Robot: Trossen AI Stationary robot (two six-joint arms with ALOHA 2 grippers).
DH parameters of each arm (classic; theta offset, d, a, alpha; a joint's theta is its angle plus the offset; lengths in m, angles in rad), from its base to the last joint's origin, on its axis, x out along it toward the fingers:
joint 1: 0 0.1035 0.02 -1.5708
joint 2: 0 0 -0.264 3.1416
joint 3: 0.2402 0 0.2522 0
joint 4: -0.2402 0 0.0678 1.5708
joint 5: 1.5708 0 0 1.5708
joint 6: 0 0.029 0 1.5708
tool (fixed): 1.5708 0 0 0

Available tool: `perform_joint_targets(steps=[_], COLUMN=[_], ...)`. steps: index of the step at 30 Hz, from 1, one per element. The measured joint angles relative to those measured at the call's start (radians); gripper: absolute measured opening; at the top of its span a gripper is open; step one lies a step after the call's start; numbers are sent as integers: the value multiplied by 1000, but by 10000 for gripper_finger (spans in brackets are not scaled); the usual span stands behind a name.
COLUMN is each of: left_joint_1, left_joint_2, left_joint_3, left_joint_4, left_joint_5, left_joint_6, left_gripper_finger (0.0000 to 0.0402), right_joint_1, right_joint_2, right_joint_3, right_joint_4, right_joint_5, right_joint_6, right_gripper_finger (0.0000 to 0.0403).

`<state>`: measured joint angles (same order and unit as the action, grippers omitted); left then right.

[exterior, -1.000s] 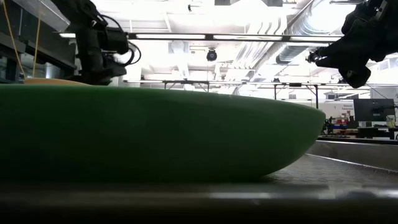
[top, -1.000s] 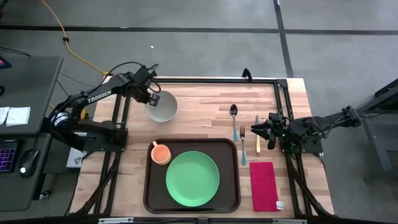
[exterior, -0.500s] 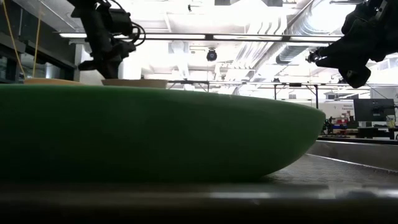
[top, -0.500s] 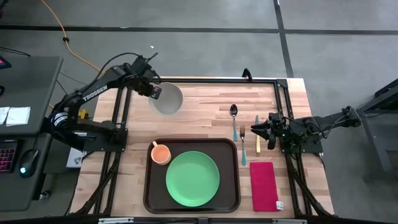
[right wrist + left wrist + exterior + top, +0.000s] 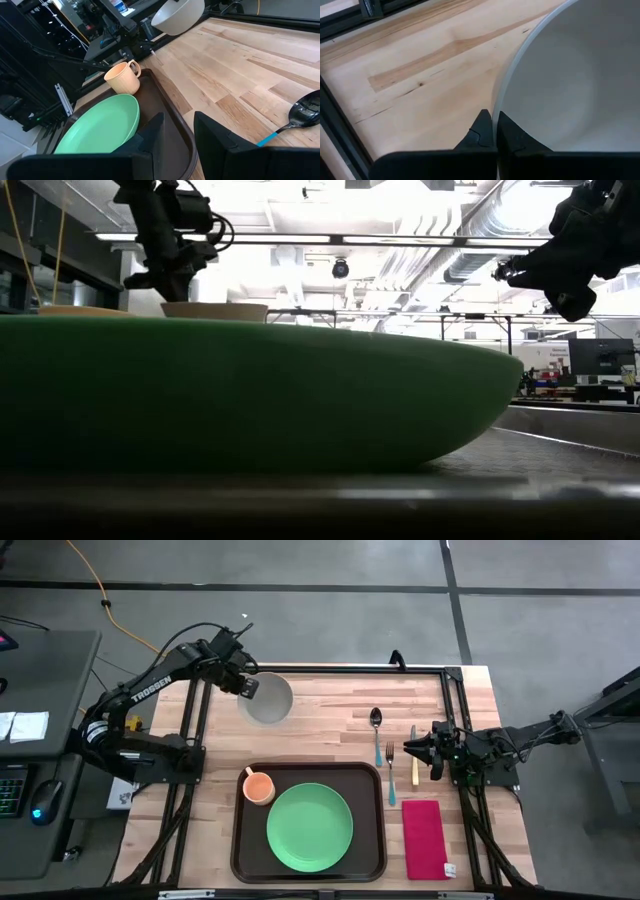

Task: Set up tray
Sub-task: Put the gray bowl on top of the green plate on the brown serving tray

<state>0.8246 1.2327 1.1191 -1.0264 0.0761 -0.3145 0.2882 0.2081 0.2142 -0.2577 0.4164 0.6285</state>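
A dark brown tray (image 5: 240,840) lies at the table's near middle, holding a green plate (image 5: 309,826) and an orange mug (image 5: 258,786). A pale grey bowl (image 5: 270,699) is held up over the table's far left by my left gripper (image 5: 247,688), which is shut on its rim. In the low view the bowl (image 5: 214,311) shows above the plate (image 5: 250,395). My right gripper (image 5: 412,748) hovers open over the fork (image 5: 390,780) and knife (image 5: 414,758) at the right; it touches nothing. My left gripper pinches the bowl's rim (image 5: 496,112) at its left side, one finger inside the bowl (image 5: 512,135) and one outside (image 5: 479,131). The fingers come from the table's left. The bowl is lifted clear of the table and sits about level.
A spoon (image 5: 376,730) with a blue handle, the fork and the knife lie right of the tray. A red napkin (image 5: 424,838) lies at the near right. Bare wood (image 5: 330,720) spans the far middle. A black frame (image 5: 455,690) rims the table.
My left gripper rose and moved toward the table's far edge and a little right, carrying the bowl off the table. The bowl is now lifted clear where it earlier sat lower. In the last half second it barely moved.
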Motion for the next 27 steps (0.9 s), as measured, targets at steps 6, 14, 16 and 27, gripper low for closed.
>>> perform_joint_targets(steps=[6, 14, 16, 27], left_joint_1=[0, -24, -38, -130], left_joint_2=[0, 0, 0, -1], left_joint_3=[0, 0, 0, 0], left_joint_4=[0, 5, 6, 6], left_joint_5=[34, 78, 80, 120], left_joint_6=[0, 4, 4, -4], left_gripper_finger=[19, 19, 19, 19], right_joint_1=[0, 0, 0, 0], right_joint_2=[0, 0, 0, 0], right_joint_3=[0, 0, 0, 0], right_joint_4=[0, 0, 0, 0], right_joint_5=[0, 0, 0, 0], right_joint_6=[0, 0, 0, 0], right_gripper_finger=[83, 83, 83, 83])
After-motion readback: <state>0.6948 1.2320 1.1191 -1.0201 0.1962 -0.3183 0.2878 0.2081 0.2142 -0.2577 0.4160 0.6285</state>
